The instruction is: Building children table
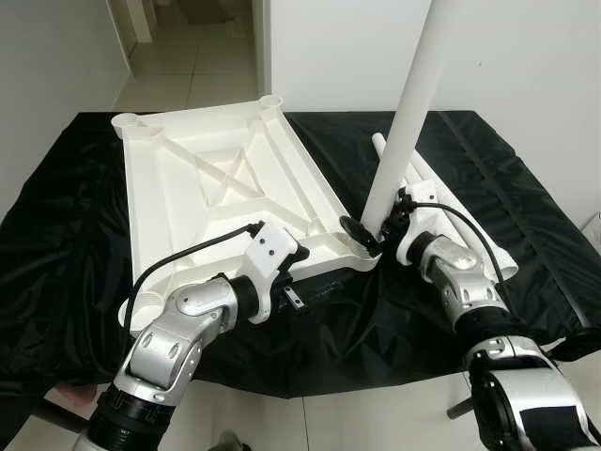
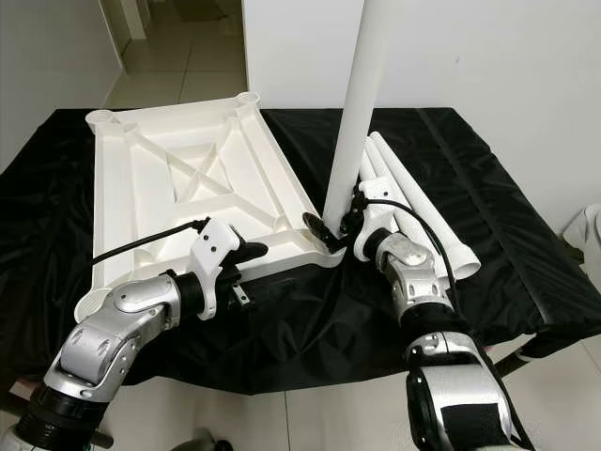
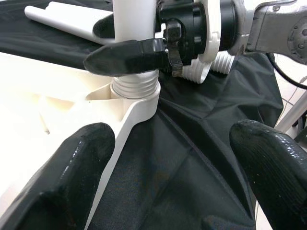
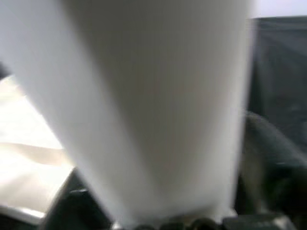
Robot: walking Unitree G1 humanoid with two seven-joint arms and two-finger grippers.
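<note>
- While the white tabletop lies underside up on the black-draped desk, one leg stands in its near right corner socket — seemingly the first; spare legs lie just beside.
- Right pincer clenches that leg low down, at the threaded end.
- Left pincer is released — fingers spread, near the socket corner.

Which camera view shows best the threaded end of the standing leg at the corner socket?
The left wrist view: the threaded end sits at the socket, close and sharp. In the eye views the right gripper partly hides it. The right wrist view gives the blurred leg.
</note>
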